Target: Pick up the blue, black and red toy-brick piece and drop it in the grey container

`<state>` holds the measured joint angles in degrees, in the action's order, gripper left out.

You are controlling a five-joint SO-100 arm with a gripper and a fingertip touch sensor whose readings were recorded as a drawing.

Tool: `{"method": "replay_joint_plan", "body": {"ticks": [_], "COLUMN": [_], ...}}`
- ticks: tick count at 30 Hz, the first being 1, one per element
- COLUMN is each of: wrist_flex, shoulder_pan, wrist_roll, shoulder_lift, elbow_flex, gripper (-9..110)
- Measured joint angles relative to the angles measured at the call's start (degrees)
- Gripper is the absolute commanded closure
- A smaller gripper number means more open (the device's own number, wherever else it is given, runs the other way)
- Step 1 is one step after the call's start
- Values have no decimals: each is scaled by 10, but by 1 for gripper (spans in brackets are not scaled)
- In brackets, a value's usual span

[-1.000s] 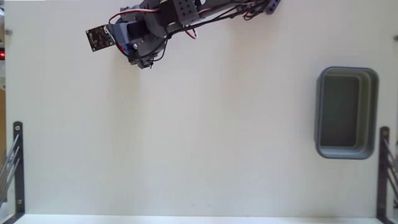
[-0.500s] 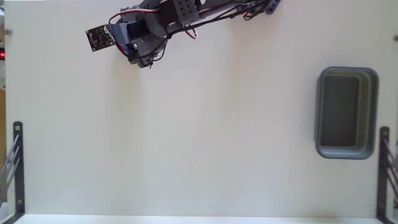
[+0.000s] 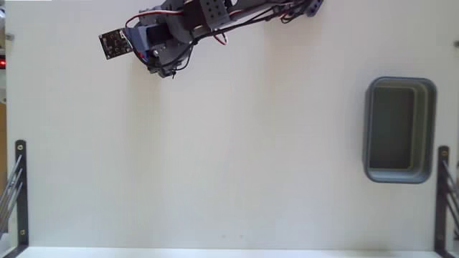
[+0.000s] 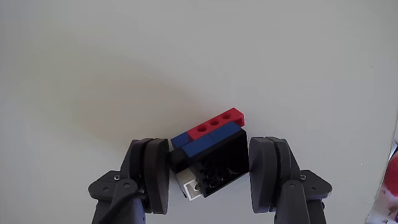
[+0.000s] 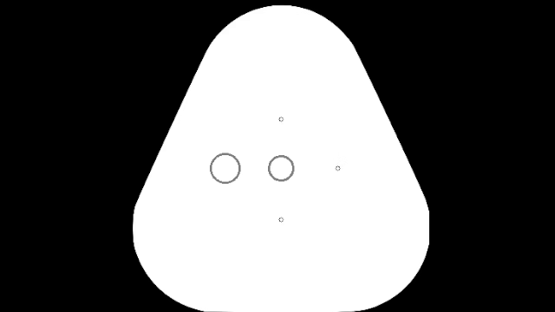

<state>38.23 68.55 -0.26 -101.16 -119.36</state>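
A hobbyist's robotics bench: a plain white table (image 3: pixel 237 158) carries 1 small arm (image 3: pixel 193 25) with exposed red and black wiring and a bare circuit board (image 3: pixel 113 44). Black metal brackets (image 3: pixel 20 190) are fixed at both table edges, and a grey container (image 3: pixel 399 130) stands at the right in the fixed view.

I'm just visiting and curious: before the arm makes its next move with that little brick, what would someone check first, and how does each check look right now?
1. Brick between the fingers: ok, it sits in the gap in the wrist view.
2. Both fingers touching brick: cannot tell; they stand close on each side.
3. Brick lifted off table: cannot tell.
4. Container upright and open: ok, at the right of the fixed view.
5. Path from gripper to container: ok, nothing lies on the table between them.
6. Container empty: ok, the inside shows nothing.
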Motion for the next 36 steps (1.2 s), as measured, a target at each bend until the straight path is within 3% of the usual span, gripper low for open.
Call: {"method": "replay_joint_plan", "body": {"ticks": [36], "wrist_flex": [0], "shoulder_pan": [0], "wrist_roll": [0], "shoulder_lift": [0], "elbow_flex": [0], "gripper": [38]}}
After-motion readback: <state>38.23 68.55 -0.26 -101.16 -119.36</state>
